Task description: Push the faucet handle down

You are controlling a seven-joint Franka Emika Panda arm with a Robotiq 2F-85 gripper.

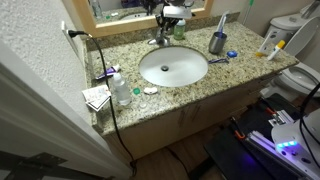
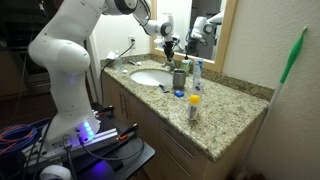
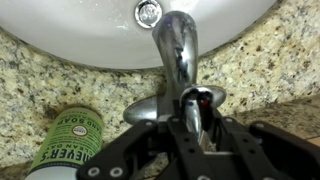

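The white arm (image 2: 65, 55) stands off the front edge of the bench and reaches over it to the back edge, under the mirror. The speckled granite bench (image 1: 240, 70) holds a white oval basin (image 1: 173, 68) sunk into its middle. The short chrome faucet (image 3: 178, 45) rises at the back edge behind the basin, and its spout points out over the bowl.

The gripper (image 1: 172, 17) hangs above the faucet, seen in both exterior views. In the wrist view its fingers are drawn close together, with the tips right at the faucet handle (image 3: 200, 97). That handle is the small chrome lever on top of the faucet, and it sits at the middle of the back edge. I cannot tell whether the tips actually touch it.

A grey metal cup (image 1: 217, 42) stands near the back edge, beside the basin and toward the end nearest the toilet. A green bottle (image 3: 68, 140) stands just beside the faucet base. A small clear bottle (image 1: 121, 92) sits at the opposite end, near the front corner.
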